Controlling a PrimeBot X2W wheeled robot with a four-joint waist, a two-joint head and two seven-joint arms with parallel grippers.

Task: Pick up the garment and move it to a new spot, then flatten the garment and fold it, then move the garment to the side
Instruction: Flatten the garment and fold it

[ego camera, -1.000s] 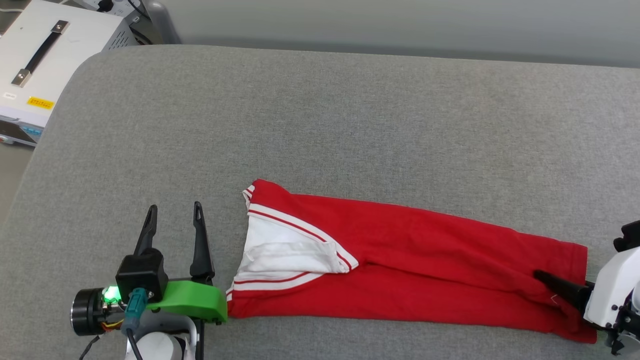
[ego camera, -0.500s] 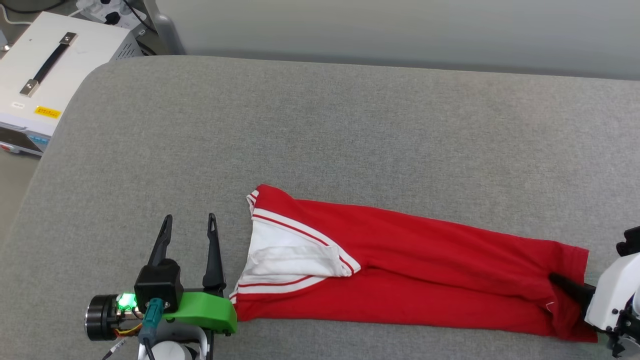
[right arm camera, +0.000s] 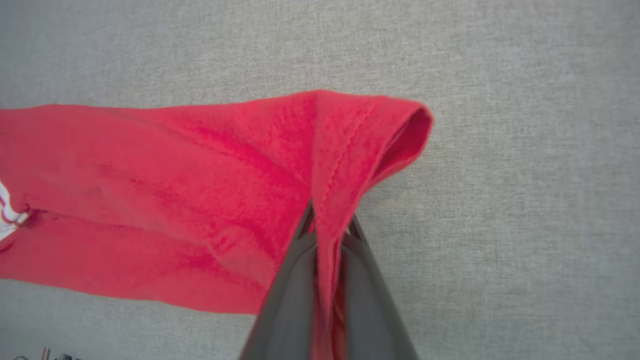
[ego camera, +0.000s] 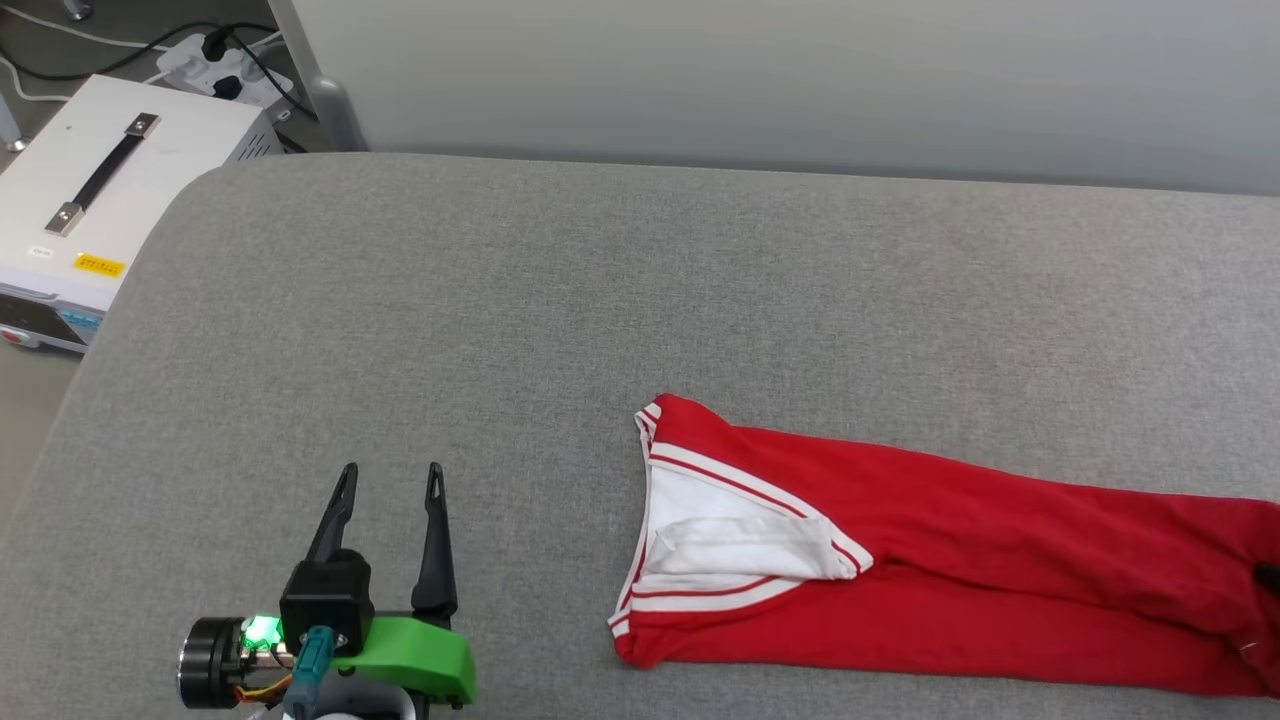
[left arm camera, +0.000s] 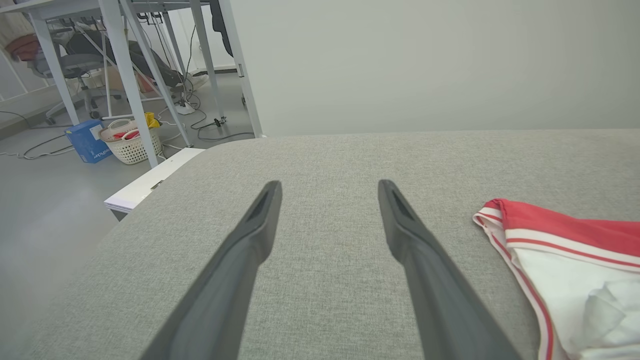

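Note:
The garment (ego camera: 1000,570) lies folded into a long red strip on the grey padded surface (ego camera: 600,300), running to the right edge of the head view. Its white sleeve (ego camera: 740,545) with red-white trim faces left; lettering and number are hidden. My left gripper (ego camera: 391,470) is open over bare fabric, well left of the garment (left arm camera: 565,230), with nothing between its fingers (left arm camera: 250,250). In the right wrist view my right gripper (right arm camera: 327,225) is shut on the red hem of the garment (right arm camera: 175,175), which bunches up at the pinch. One dark finger (ego camera: 1268,575) shows at the right edge.
A white box with a black handle (ego camera: 100,200) stands off the surface's left end, with a power strip and cables (ego camera: 215,65) behind it. A pale wall runs along the far edge. On the floor are table legs, a basket (left arm camera: 131,145) and a blue box (left arm camera: 87,147).
The garment has slid right, away from my left gripper, with my right gripper shut on its hem. The head camera has also shifted, and the right arm has moved right with the garment and now sits almost out of frame.

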